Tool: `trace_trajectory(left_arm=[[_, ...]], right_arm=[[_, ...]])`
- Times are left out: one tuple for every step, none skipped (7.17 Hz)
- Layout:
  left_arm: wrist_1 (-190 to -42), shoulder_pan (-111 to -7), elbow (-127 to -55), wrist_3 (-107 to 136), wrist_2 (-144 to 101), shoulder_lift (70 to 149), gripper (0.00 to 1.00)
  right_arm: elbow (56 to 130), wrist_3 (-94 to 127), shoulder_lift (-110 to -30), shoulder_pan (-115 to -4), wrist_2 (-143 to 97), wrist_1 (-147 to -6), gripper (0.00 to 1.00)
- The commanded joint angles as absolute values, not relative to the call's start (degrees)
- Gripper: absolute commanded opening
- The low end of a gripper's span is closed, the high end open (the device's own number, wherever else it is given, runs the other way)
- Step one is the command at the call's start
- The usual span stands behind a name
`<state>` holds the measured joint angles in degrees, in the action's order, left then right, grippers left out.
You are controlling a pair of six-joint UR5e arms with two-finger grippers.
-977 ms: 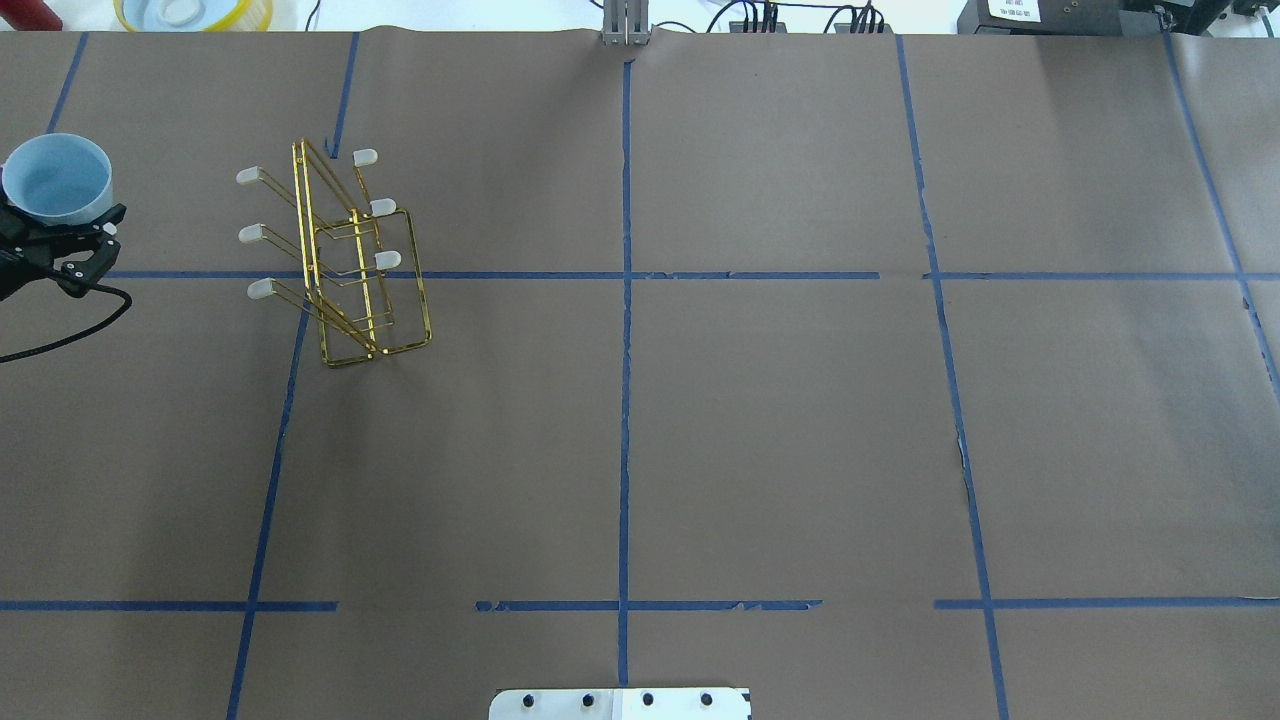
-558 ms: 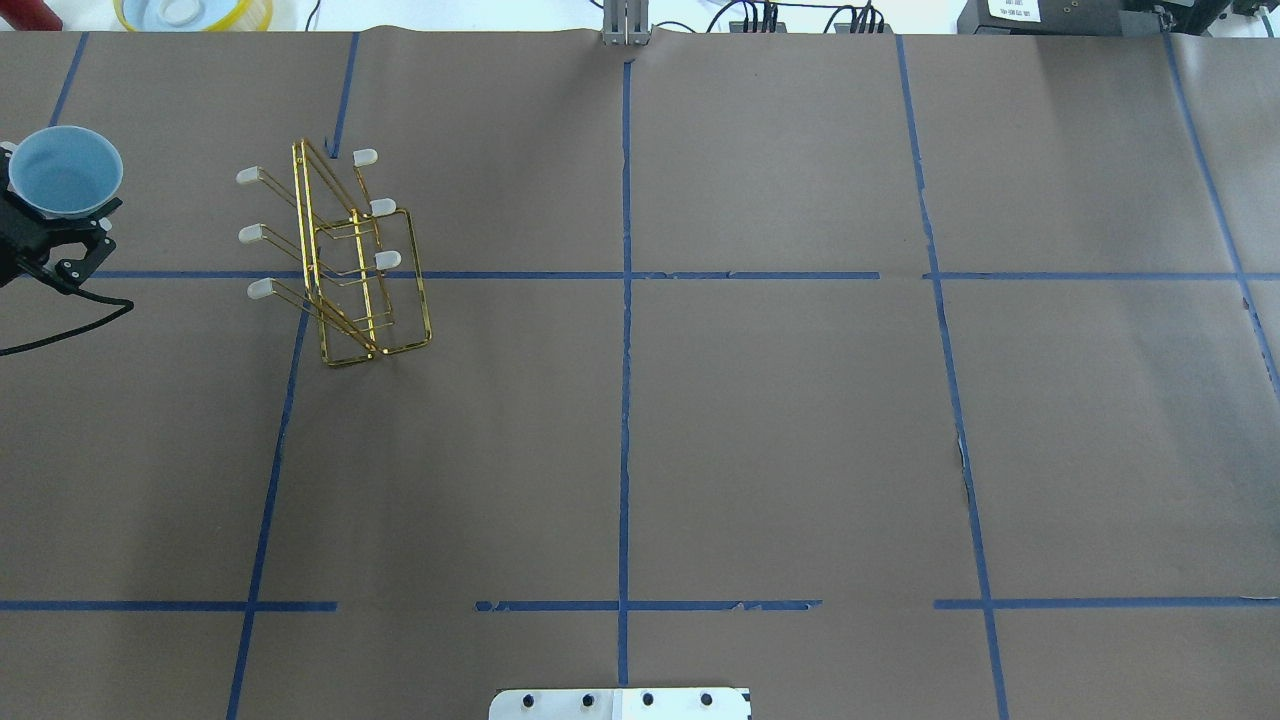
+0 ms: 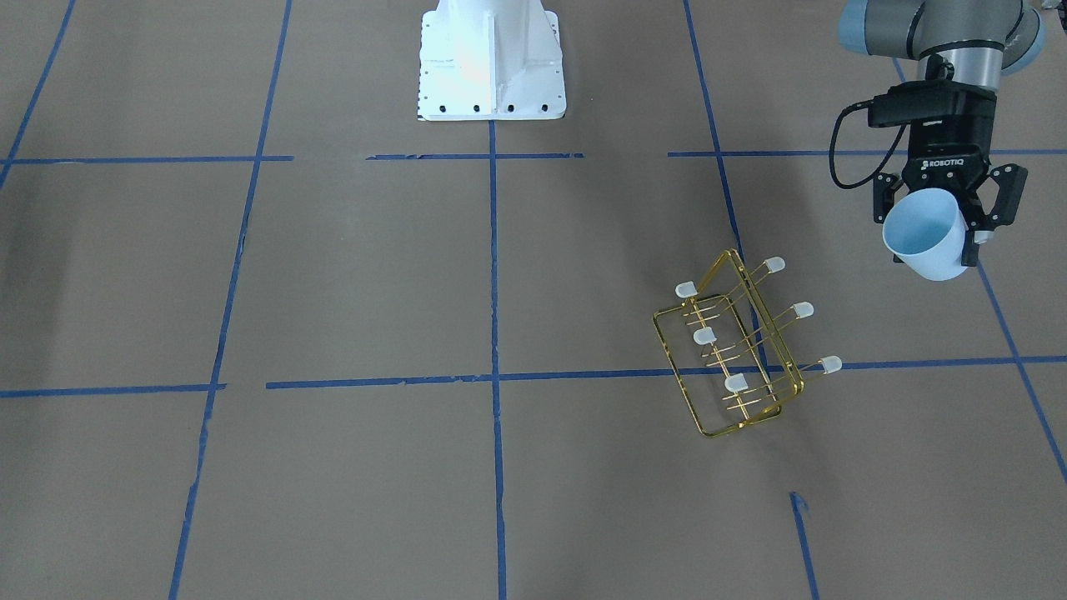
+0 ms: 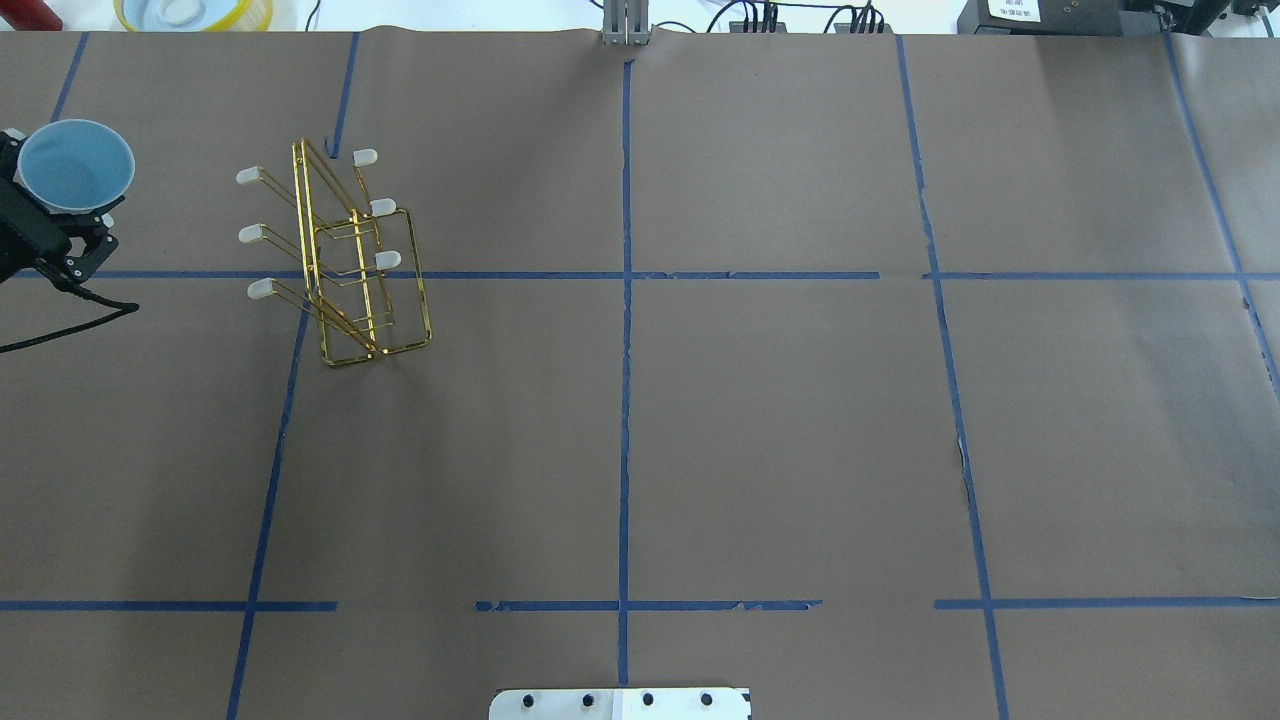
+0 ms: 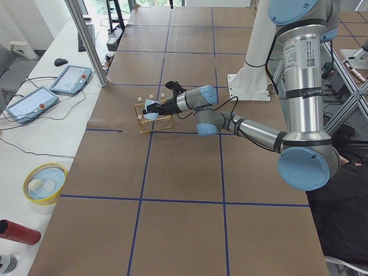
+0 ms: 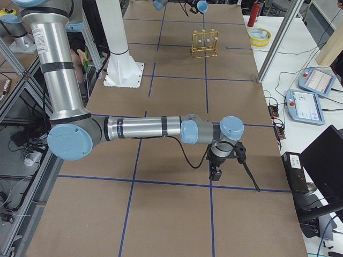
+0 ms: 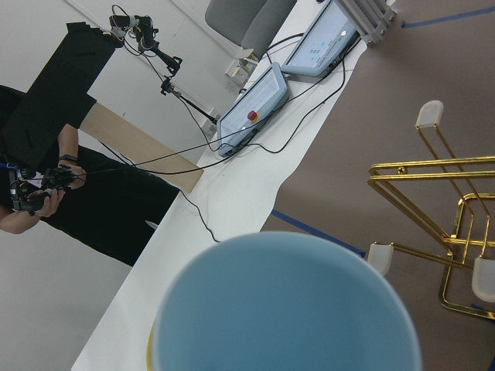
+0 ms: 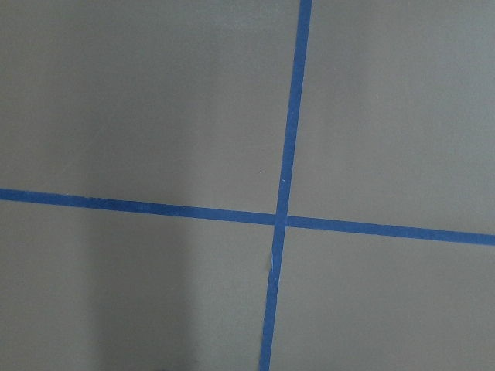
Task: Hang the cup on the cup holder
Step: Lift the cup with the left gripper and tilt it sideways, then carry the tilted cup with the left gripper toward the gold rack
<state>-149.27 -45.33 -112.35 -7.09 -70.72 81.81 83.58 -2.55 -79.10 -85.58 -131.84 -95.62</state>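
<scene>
My left gripper [image 3: 934,246] is shut on the pale blue cup [image 3: 924,233] and holds it above the table. The cup is tilted, with its mouth towards the gold wire cup holder [image 3: 738,346]. In the overhead view the cup [image 4: 76,165] and left gripper [image 4: 68,200] are at the far left edge, well left of the holder [image 4: 340,260]. The left wrist view shows the cup rim [image 7: 286,309] in front and the holder's white-capped prongs [image 7: 429,116] to the right. My right gripper [image 6: 216,172] hangs low over bare table far from both; it is open.
A yellow bowl [image 4: 195,12] and a red cylinder [image 5: 20,232] sit beyond the table's paper cover. The robot base [image 3: 492,58] stands at mid table. Control tablets [image 5: 72,77] and a metal post [image 5: 86,40] are along the far side.
My left gripper has carried the cup a little up, away from the robot and towards the holder. The cup's mouth has turned more towards the overhead camera. The holder has not moved.
</scene>
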Motion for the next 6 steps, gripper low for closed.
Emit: trace_trajectory(left_arm=[[-148.45, -45.09, -114.43, -21.68, -66.39, 82.0, 0.0], [-147.75, -45.09, -114.35, -31.37, -60.88, 82.0, 0.0], [-147.14, -44.3, -114.69, -42.34, -55.6, 82.0, 0.0], [-147.13, -42.64, -114.87, -55.24, -49.98, 81.83, 0.0], [-147.22, -40.36, -115.31, -64.51, -43.48, 81.74, 0.0], [-147.13, -38.95, -115.31, -67.38, -40.46, 81.83, 0.0]], right_arm=[[83.58, -2.55, -79.1, -85.61, -131.84, -95.62, 1.0], [83.58, -2.55, -79.1, -85.61, -131.84, -95.62, 1.0], [83.58, -2.55, -79.1, -85.61, -131.84, -95.62, 1.0], [83.58, -2.55, -79.1, -85.61, -131.84, -95.62, 1.0], [83.58, -2.55, -79.1, -85.61, -131.84, -95.62, 1.0], [83.58, -2.55, -79.1, -85.61, -131.84, -95.62, 1.0]])
